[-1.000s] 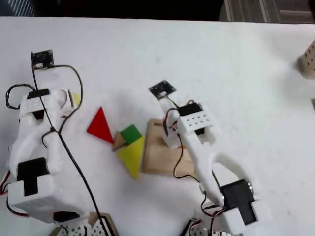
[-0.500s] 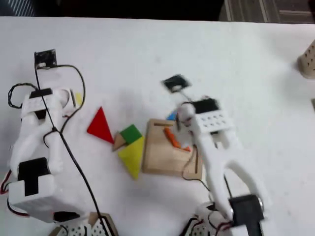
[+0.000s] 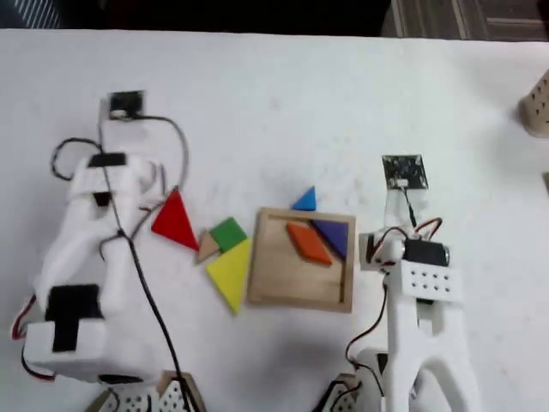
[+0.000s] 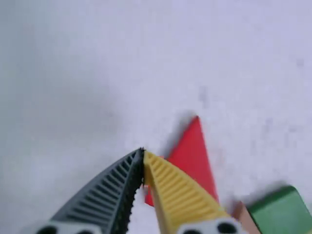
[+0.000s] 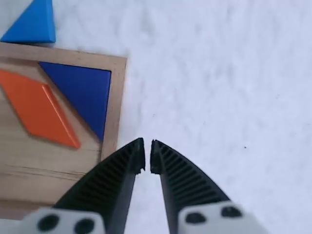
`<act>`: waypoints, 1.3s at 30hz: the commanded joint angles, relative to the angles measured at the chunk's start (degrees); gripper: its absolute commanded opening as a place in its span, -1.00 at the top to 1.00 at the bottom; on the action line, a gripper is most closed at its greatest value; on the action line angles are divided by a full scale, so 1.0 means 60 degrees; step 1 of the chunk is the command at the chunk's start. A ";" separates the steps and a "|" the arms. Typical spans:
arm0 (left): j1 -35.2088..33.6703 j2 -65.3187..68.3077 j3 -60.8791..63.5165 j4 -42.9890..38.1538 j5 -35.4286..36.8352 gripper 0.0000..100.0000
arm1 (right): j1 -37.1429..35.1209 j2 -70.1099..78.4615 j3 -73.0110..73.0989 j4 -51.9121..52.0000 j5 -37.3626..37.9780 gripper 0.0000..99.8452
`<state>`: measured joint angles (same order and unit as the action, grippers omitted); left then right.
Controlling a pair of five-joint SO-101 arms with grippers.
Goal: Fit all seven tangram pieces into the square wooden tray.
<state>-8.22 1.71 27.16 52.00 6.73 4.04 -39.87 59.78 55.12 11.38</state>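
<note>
A yellow finger (image 4: 178, 195) of the left pincer (image 4: 142, 158) covers part of the red triangle (image 4: 192, 148), and the green square (image 4: 280, 210) runs off the picture's edge. The right wrist view cuts off the light blue triangle (image 5: 34, 24) and the wooden tray (image 5: 117, 97).

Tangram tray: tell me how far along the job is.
Done: the orange parallelogram and dark blue triangle lie inside the wooden tray. In hand: nothing. The left tool is shut by the red triangle, and the right tool is shut and empty beside the tray's edge. Left: five pieces on the table, namely the light blue triangle just outside the rim, the red one, the tan triangle, green square and yellow triangle.
</note>
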 commanded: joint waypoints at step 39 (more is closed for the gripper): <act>0.7670 0.0755 0.0777 -0.3018 0.1919 0.96 | 0.1370 -0.0344 -0.0088 -0.0930 -0.0088 0.96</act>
<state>34.51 6.55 35.34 33.63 17.63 12.40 -40.84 59.96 50.64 11.38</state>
